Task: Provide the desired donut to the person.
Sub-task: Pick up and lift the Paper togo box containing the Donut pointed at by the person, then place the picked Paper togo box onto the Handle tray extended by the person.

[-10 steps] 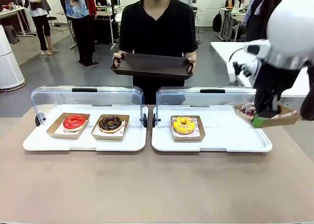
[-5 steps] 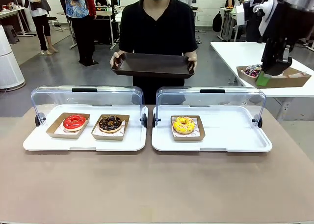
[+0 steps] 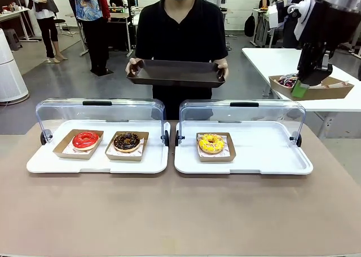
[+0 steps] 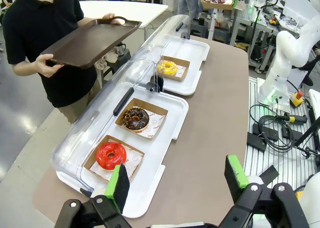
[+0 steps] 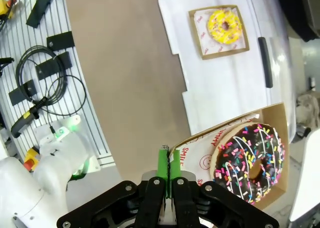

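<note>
1. Pinching the rim of the cardboard tray (image 5: 279,118) with the right gripper (image 5: 166,160), green pads pressed together on the card.
2. Carrying the sprinkled chocolate donut (image 5: 248,160) inside that cardboard tray, raised high at the right, up past the far right corner of the right display tray (image 3: 265,155).
3. Hanging the left gripper (image 4: 176,180) spread wide and gripping nothing, high above the table.
4. Resting the yellow donut (image 3: 211,143) in the right display tray.
5. Holding the dark brown tray (image 3: 176,74) level in both hands of the person (image 3: 180,31) at the far side.
</note>
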Robot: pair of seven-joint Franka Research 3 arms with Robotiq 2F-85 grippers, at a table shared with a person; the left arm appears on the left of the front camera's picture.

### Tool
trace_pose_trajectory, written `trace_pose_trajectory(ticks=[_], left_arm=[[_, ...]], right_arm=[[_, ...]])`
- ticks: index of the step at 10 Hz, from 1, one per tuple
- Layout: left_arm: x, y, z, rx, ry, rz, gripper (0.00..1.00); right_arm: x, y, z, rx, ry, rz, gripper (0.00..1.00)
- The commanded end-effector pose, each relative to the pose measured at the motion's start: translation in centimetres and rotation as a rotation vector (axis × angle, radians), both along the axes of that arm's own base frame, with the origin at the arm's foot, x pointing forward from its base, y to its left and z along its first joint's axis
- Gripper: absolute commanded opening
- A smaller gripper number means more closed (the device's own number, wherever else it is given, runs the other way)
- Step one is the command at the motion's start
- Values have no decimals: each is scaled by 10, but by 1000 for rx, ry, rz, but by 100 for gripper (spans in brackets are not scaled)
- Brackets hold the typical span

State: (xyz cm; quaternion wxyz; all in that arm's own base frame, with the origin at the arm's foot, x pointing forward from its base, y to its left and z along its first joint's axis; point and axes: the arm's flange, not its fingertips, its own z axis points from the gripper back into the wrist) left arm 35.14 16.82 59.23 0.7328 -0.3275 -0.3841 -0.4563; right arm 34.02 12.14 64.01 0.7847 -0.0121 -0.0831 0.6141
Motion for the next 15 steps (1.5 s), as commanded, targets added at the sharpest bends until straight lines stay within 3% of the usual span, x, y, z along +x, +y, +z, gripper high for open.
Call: trace_pose_trajectory(ticks=[1, 14, 15], left_arm=[[-1, 1, 1, -5, -9, -5, 100], [-1, 1, 1, -5, -9, -5, 100], [-1, 1, 1, -5, -9, -5, 100]], right_arm=[[-2, -1, -1, -5, -2, -8, 0], [0, -1, 1, 2, -2, -1, 2], [-24, 29, 31, -10, -70, 12, 2]])
